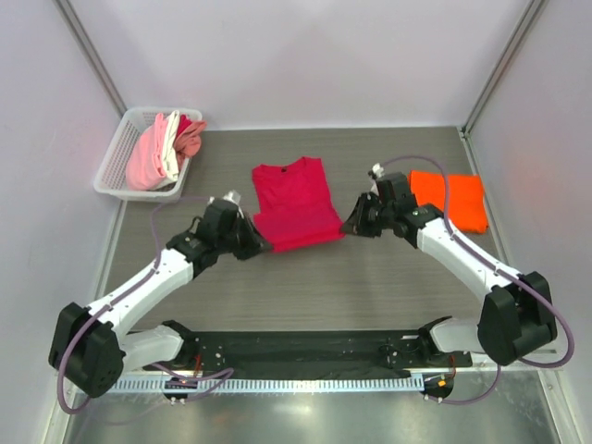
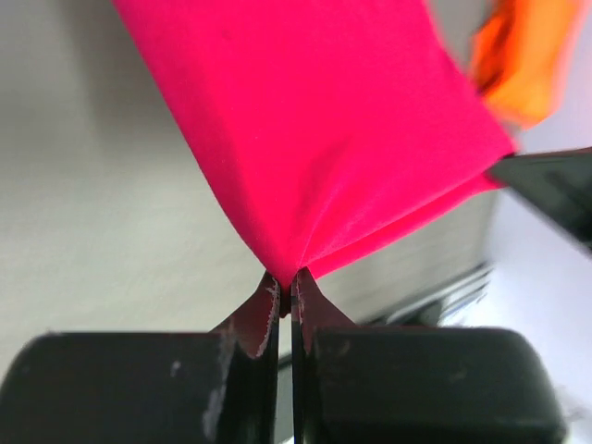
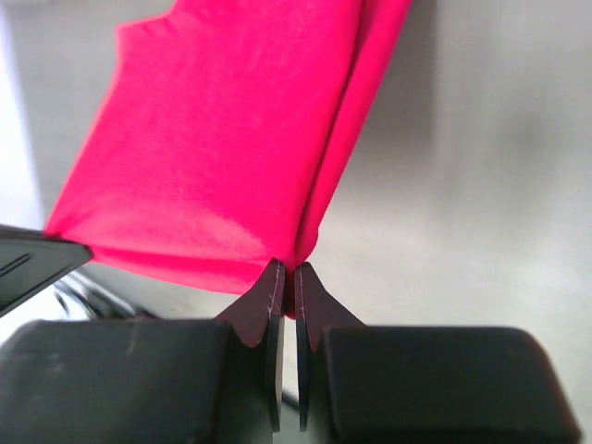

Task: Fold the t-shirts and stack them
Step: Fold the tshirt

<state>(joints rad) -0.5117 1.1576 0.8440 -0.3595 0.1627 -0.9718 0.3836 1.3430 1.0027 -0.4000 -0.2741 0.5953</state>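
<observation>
Crimson t-shirt (image 1: pixel 296 199) is partly lifted off the table by both grippers, hem nearest them. Left gripper (image 2: pixel 285 289) pinches one hem corner, right gripper (image 3: pixel 287 274) the other (jaws pressed together on cloth). Recommended: lower both corners level, keep the hem taut, lay it down toward the front, away from the collar, and let go. Orange t-shirt (image 1: pixel 450 201) rests outboard of the right gripper.
</observation>
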